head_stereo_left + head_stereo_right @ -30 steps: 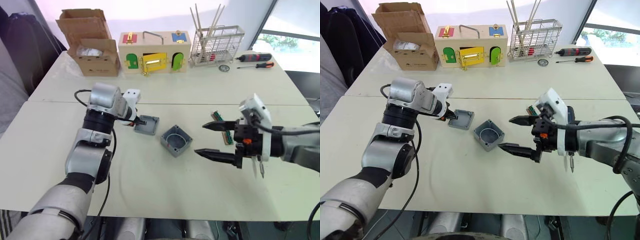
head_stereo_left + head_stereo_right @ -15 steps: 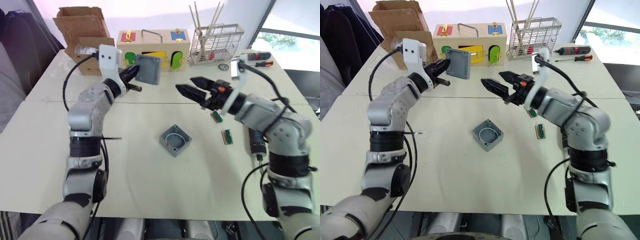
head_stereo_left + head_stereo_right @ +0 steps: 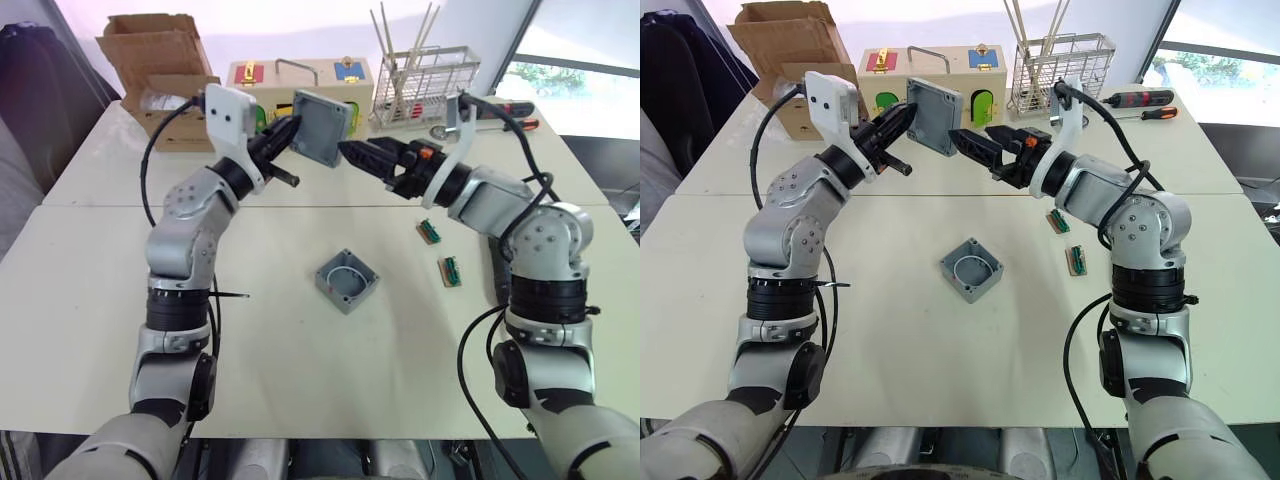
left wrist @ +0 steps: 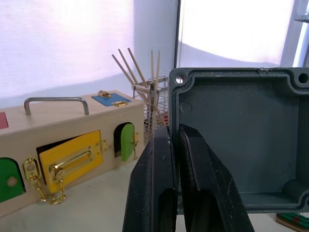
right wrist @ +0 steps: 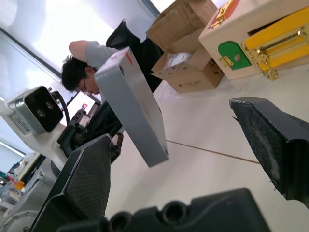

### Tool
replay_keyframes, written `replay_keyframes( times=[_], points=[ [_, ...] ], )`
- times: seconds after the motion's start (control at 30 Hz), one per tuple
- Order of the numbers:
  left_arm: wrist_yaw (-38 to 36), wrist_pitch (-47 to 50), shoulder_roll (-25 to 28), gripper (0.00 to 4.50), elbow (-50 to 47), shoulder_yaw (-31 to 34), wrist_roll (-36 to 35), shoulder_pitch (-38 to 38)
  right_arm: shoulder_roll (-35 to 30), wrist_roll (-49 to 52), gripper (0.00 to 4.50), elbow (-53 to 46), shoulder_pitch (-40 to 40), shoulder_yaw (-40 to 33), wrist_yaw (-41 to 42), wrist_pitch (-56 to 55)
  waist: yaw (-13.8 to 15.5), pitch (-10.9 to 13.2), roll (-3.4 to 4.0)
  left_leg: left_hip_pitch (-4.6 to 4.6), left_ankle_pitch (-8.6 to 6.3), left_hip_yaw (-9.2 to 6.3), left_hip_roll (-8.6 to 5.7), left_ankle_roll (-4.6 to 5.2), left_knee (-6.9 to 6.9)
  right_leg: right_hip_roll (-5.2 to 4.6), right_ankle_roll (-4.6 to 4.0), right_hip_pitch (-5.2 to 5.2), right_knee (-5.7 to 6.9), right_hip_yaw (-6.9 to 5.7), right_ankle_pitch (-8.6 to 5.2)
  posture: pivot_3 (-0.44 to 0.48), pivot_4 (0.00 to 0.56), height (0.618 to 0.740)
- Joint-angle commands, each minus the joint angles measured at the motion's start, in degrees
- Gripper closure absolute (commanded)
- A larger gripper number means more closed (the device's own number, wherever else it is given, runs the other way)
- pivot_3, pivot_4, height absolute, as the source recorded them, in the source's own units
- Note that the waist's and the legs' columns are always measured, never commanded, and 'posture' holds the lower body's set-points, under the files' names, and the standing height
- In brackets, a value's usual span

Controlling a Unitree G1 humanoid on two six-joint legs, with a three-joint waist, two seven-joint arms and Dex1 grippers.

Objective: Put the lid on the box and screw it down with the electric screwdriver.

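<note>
Head stereo looks down over the table (image 3: 300, 360); wrist cameras face the raised lid (image 4: 241, 145).

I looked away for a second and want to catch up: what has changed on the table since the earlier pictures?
The left hand, shut on the lid, has lifted it off the table and now holds it up in the air. The right hand has risen from beside the box and reaches, open, toward the raised lid. The box stayed where it was, open side up, as did the wooden latch box and the wire basket.
</note>
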Motion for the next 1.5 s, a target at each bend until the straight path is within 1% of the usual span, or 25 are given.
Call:
replay_keyframes(
  times=[0.03,0.1,0.13,0.23,0.33,0.43,0.47,0.63,0.73,0.77,0.8,0.87,0.93,0.97,1.0,1.07,1.1,1.13,1.2,1.27,1.37,1.5],
  points=[
    [-0.2,-1.4,0.0,4.48,-2.9,-0.1,-1.5,-0.6,0.7,0.2,0.00,-1.4,-1.6,-1.6,-0.4,0.1,-0.3,0.0,0.00,0.00,0.00,0.00,0.00,0.00,-0.02,0.00,0.00,-0.01,0.00,0.00,0.00,0.000,0.150,0.730],
    [-0.3,-1.4,0.0,4.50,-2.9,-0.3,-1.9,-0.7,1.4,0.3,0.55,-2.0,-1.4,-1.6,-0.9,0.1,-0.4,0.0,0.00,0.00,0.00,0.00,0.01,0.00,-0.05,0.00,0.00,-0.03,0.00,0.00,0.00,0.000,0.150,0.730],
    [-0.3,-1.4,0.1,4.50,-2.9,-0.4,-2.1,-0.7,1.6,0.4,0.73,-2.2,-1.4,-1.6,-1.1,0.1,-0.4,0.0,0.00,0.00,0.00,0.00,0.01,0.00,-0.06,0.01,0.00,-0.04,0.00,0.00,0.00,0.000,0.150,0.730],
    [-0.4,-1.4,0.3,4.50,-2.6,-0.5,-2.4,-1.0,2.0,-0.3,1.59,-2.7,-1.2,-1.2,-1.3,0.2,-0.4,0.0,0.00,0.00,0.00,0.00,0.02,0.00,-0.06,0.01,0.00,-0.04,0.01,0.00,0.00,0.000,0.150,0.730],
    [-0.5,-1.4,0.3,4.50,-2.6,-0.5,-2.7,-1.1,2.3,-0.6,2.66,-2.9,-1.2,-1.2,-1.3,0.3,-0.3,0.0,0.00,0.00,0.00,0.00,0.01,0.00,-0.06,0.01,0.00,-0.04,0.01,0.00,0.00,0.000,0.150,0.730],
    [-0.4,-1.2,0.2,4.50,-2.8,-0.4,-3.1,-1.0,2.4,-1.0,4.18,-3.1,-1.1,-1.2,-1.3,0.1,-0.3,0.0,0.01,0.00,0.00,0.00,0.01,0.00,-0.06,0.01,0.00,-0.04,0.00,0.00,0.00,0.000,0.150,0.730],
    [-0.4,-1.1,0.1,4.50,-2.9,-0.4,-3.2,-0.9,2.4,-1.1,4.40,-3.2,-1.1,-1.2,-1.2,0.0,-0.3,0.0,0.01,0.00,0.00,-0.01,0.01,0.00,-0.06,0.01,0.00,-0.04,0.01,-0.01,0.00,0.000,0.150,0.730],
    [-2.2,1.6,0.7,4.50,-4.1,0.2,-6.1,0.0,2.4,-2.0,4.40,-3.6,-1.0,-1.1,-0.6,-0.7,-0.3,0.0,0.01,0.00,0.00,-0.01,0.01,0.00,-0.06,0.01,0.00,-0.04,0.00,0.00,0.00,0.000,0.150,0.730],
    [-4.0,4.7,2.2,3.48,-4.2,2.1,-9.9,0.2,1.6,-3.2,4.40,-4.4,-0.5,-0.5,0.7,-1.6,-0.3,0.0,0.01,0.00,0.00,-0.01,0.01,0.00,-0.07,0.01,0.00,-0.04,0.00,0.00,0.00,0.000,0.150,0.730],
    [-4.3,5.1,2.9,2.95,-4.0,2.6,-10.5,0.2,1.3,-4.0,4.40,-4.8,-0.3,-0.1,1.3,-2.2,-0.3,0.0,0.01,0.00,0.00,-0.02,0.01,0.00,-0.07,0.01,0.00,-0.04,0.00,0.00,0.00,0.000,0.150,0.730],
    [-4.5,5.6,3.6,2.52,-3.9,3.3,-11.3,0.1,0.9,-4.9,4.40,-5.4,0.1,0.3,1.9,-2.9,-0.4,0.0,0.01,0.00,0.00,-0.01,0.01,0.00,-0.07,0.01,0.00,-0.04,0.00,0.00,0.00,0.000,0.150,0.730],
    [-4.7,6.6,5.0,1.42,-3.4,4.9,-12.8,-0.2,0.1,-7.2,4.40,-6.9,1.0,1.3,3.2,-4.6,-0.4,0.0,0.01,0.00,0.00,-0.02,0.01,0.01,-0.08,0.02,0.00,-0.04,0.00,0.00,0.00,0.000,0.150,0.730],
    [-6.7,12.2,7.7,0.61,-3.9,7.7,-18.3,-0.1,-1.7,-11.3,4.40,-9.8,2.9,3.2,4.6,-8.1,-0.4,0.0,0.01,0.00,0.00,-0.02,0.01,0.01,-0.08,0.02,0.00,-0.05,0.00,0.00,0.00,0.000,0.150,0.730],
    [-7.7,17.2,9.5,0.15,-4.0,9.8,-23.0,0.0,-3.4,-14.7,4.40,-12.4,4.9,4.5,5.8,-11.5,-0.4,0.0,0.02,0.00,0.00,-0.02,0.01,0.01,-0.08,0.02,0.00,-0.05,0.00,0.00,0.00,0.000,0.150,0.730],
    [-8.3,20.7,10.9,0.15,-4.0,11.3,-26.3,0.1,-4.5,-17.1,4.40,-14.2,6.4,5.4,6.7,-13.9,-0.4,0.0,0.02,0.00,-0.01,-0.02,0.01,0.01,-0.10,0.02,0.00,-0.06,0.00,0.00,0.00,0.000,0.150,0.730],
    [-9.6,23.6,13.9,0.15,-3.1,13.1,-29.0,0.5,-9.0,-29.0,4.40,-18.2,11.2,9.8,9.5,-27.3,-0.3,0.0,0.02,0.00,-0.02,-0.03,0.01,0.03,-0.13,0.03,0.01,-0.08,0.02,0.00,0.00,0.000,0.150,0.730],
    [-10.7,24.5,15.4,0.15,-2.6,13.0,-29.6,0.9,-11.8,-36.6,4.40,-18.8,13.6,12.4,10.3,-35.9,-0.3,0.0,0.02,0.00,-0.03,-0.05,0.00,0.05,-0.14,0.03,0.01,-0.09,0.02,-0.01,-0.01,0.000,0.150,0.730],
    [-13.4,25.1,17.5,0.15,-1.8,12.0,-29.4,1.6,-15.2,-44.5,4.40,-19.4,18.1,14.5,11.0,-46.3,-0.4,0.0,0.02,0.00,-0.04,-0.02,-0.01,0.07,-0.14,0.03,0.01,-0.09,0.02,-0.01,-0.01,0.000,0.150,0.730],
    [-16.8,25.6,20.0,0.15,-0.1,9.9,-28.8,2.3,-19.7,-55.7,4.40,-19.3,24.8,16.7,10.6,-60.3,-0.2,0.0,0.02,0.01,-0.04,0.03,-0.13,0.07,-0.11,0.03,0.02,-0.07,0.00,0.00,-0.01,0.000,0.150,0.730],
    [-19.0,24.4,21.2,0.15,1.5,7.7,-27.1,2.2,-22.1,-64.1,4.40,-18.9,29.4,17.6,8.4,-68.8,-0.1,0.0,0.01,0.10,-0.04,0.04,-0.20,0.06,-0.09,0.04,0.02,0.02,0.01,-0.01,-0.01,0.000,0.150,0.730],
    [-21.7,21.5,21.6,0.15,3.2,4.6,-24.5,1.9,-22.4,-74.5,4.40,-19.0,34.0,17.7,3.9,-74.7,-0.2,0.0,0.01,0.13,-0.01,0.07,-0.17,0.02,-0.03,0.08,0.02,0.06,0.00,0.01,-0.01,0.000,0.150,0.730],
    [-24.5,19.1,19.1,0.15,4.7,0.0,-22.7,0.5,-17.8,-89.7,4.40,-22.8,42.7,18.8,-3.2,-74.2,0.1,0.0,0.00,0.13,-0.01,0.00,-0.06,0.01,-0.10,0.17,0.01,0.05,-0.01,0.02,-0.02,0.000,0.150,0.730]
  ],
)
